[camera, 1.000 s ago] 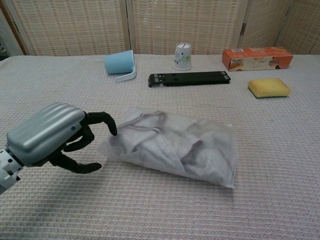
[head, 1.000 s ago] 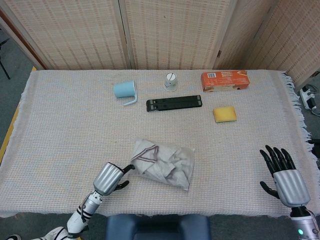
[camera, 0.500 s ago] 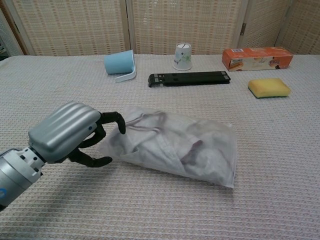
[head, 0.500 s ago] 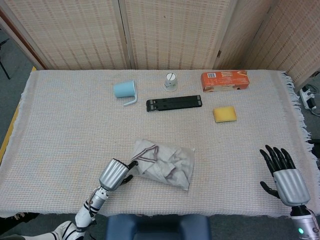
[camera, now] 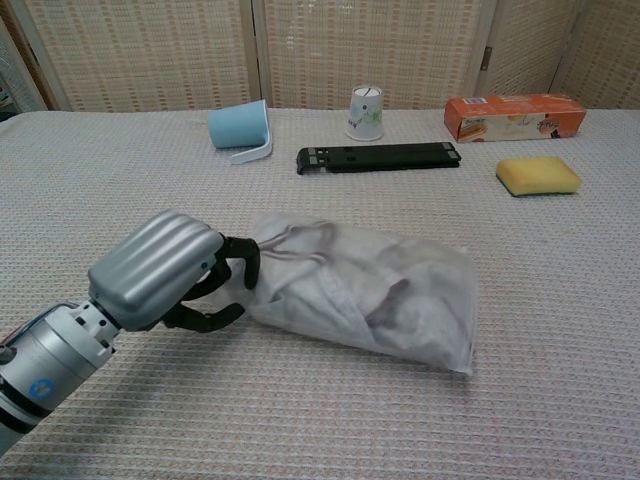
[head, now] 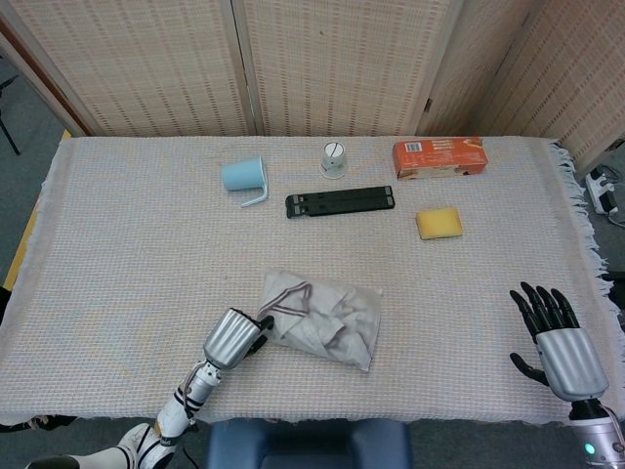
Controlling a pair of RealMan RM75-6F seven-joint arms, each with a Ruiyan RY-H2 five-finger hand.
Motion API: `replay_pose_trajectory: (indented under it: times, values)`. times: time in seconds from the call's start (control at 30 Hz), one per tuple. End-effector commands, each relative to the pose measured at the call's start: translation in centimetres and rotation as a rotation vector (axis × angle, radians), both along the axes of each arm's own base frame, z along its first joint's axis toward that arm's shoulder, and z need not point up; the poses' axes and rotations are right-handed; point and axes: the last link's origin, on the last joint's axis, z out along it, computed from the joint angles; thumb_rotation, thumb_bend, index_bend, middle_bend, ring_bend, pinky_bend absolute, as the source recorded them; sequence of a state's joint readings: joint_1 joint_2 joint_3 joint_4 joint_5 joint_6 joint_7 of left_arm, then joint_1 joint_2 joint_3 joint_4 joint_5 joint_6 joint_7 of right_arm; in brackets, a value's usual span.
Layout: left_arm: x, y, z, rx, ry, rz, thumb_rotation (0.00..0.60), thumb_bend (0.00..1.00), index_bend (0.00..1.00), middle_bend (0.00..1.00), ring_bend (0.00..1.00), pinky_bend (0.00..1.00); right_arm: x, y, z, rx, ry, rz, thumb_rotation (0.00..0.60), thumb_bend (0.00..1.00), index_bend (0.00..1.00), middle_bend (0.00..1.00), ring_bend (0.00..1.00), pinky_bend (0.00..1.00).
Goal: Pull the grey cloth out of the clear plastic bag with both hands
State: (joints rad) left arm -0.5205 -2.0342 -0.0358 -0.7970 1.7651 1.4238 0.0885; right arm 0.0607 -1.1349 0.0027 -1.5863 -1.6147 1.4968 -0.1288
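The left hand (camera: 165,268) reaches in low from the near edge of the worktop (head: 127,254), its forearm slanting up toward the clear plastic bag (camera: 365,290). Its silver back faces up and its dark fingers (camera: 243,258) curl against the bag's left end, one above and one below the edge; whether they actually pinch the plastic or only press on it cannot be told from either view. In the head view the same left hand (head: 232,338) sits right at the bag's (head: 322,318) near-left corner.

The right hand (head: 557,342) is well apart from the bag, off to its right by the worktop's near-right corner, palm down, fingers spread wide and holding nothing.

The bag lies flat on the worktop, on the near side of the middle, with the grey cloth (camera: 340,275) bunched inside it, fully enclosed.

Beyond the bag, toward the screen wall, lie a black stand (head: 342,202), a tipped blue cup (head: 242,176), a white paper cup (head: 334,159), an orange box (head: 439,157) and a yellow sponge (head: 439,223).
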Motion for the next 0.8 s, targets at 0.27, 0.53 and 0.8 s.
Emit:
replay_pose_trajectory:
  times: [0.27,0.53,0.8]
  values:
    - [-0.1,-0.1,-0.6,-0.004,-0.016,-0.033,0.600,0.58,0.70,1.00,1.00,1.00,0.0,-0.1,-0.5,0.022,0.013,-0.006,0.600,0.15,0.00,0.00,0.00,0.00]
    - [-0.2,-1.3,-0.2,-0.034,-0.044,-0.067,0.600,0.61,0.73,1.00,1.00,1.00,0.2,-1.2,-3.0,0.146,-0.003,0.058,0.600,0.15,0.01,0.00,0.00,0.00]
    - [0.1,-2.1,0.0,-0.044,-0.043,-0.074,0.600,0.61,0.74,1.00,1.00,1.00,1.9,-3.5,-6.1,0.223,-0.091,0.182,0.600,0.26,0.32,0.00,0.00,0.00]
